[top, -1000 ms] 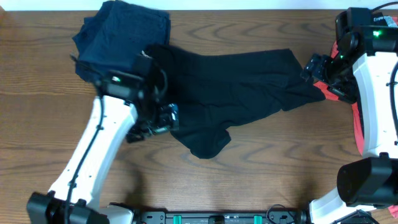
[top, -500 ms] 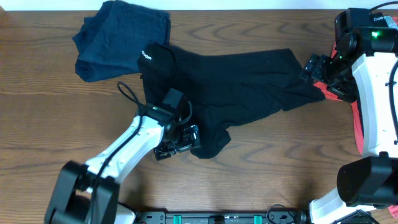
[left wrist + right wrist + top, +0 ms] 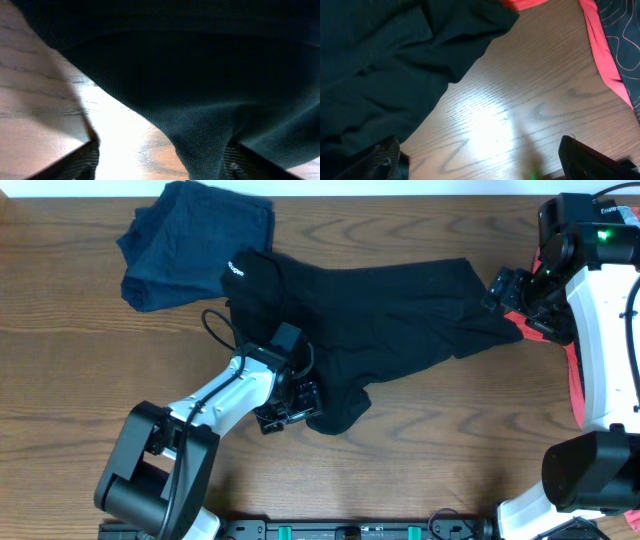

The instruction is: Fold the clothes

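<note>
The left gripper (image 3: 293, 410) holds its jaws spread either side of the near corner of the plain black soft fabric garment (image 3: 380, 310), which lies mid-table. The right gripper (image 3: 502, 286), jaws wide apart, hovers at that garment's right end, beside coral-pink cloth (image 3: 603, 50). A bunched navy garment (image 3: 190, 235) lies far left.
</note>
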Robot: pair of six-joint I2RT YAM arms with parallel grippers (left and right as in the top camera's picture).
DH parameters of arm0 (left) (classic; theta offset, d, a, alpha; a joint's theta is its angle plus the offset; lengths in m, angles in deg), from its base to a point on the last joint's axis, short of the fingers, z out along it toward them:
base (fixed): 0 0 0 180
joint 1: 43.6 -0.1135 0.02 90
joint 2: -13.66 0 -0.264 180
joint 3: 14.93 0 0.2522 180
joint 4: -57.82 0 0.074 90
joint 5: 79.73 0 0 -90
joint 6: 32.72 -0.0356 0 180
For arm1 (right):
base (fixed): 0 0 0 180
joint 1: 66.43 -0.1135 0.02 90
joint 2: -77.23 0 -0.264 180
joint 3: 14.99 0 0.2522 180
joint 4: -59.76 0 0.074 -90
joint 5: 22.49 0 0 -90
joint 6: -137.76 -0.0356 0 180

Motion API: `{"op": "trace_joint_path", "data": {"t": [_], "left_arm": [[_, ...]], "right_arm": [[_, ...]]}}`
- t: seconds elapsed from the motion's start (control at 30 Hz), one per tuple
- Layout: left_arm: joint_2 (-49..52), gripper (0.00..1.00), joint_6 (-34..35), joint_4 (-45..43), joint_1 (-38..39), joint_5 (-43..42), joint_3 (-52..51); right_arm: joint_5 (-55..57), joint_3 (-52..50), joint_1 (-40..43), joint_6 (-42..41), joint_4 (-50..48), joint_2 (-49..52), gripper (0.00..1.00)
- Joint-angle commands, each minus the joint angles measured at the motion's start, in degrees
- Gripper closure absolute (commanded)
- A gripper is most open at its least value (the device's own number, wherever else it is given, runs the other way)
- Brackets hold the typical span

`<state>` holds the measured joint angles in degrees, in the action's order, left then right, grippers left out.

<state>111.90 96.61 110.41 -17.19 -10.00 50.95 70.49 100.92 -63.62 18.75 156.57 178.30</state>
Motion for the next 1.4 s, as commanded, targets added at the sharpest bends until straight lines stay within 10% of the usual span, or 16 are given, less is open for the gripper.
{"op": "trace_joint_path", "data": {"t": [0.0, 0.27, 1.07, 1.3, 1.37], "left_arm": [[2.4, 0.37, -0.7, 0.4, 0.2, 0.3, -0.6], [2.3, 0.94, -2.9, 8.0, -0.3, 1.0, -0.3], [-12.2, 0.94, -3.1, 37.6, -8.6, 20.3, 1.9], [-12.2, 0.64, -3.1, 37.6, -8.6, 20.3, 1.9], [-12.2, 0.32, -3.3, 37.6, -8.6, 20.3, 1.9]], "right_arm": [[0.0, -0.3, -0.6, 1.0, 0.1, -0.6, 0.01], [0.0, -0.7, -0.6, 1.0, 0.1, -0.6, 0.01], [-14.3, -22.1, -3.7, 7.0, -18.9, -0.6, 0.01], [-14.6, -23.5, -11.3, 5.7, -22.1, -0.6, 0.01], [-12.7, -23.7, -13.4, 3.2, -21.7, -0.6, 0.01]]}}
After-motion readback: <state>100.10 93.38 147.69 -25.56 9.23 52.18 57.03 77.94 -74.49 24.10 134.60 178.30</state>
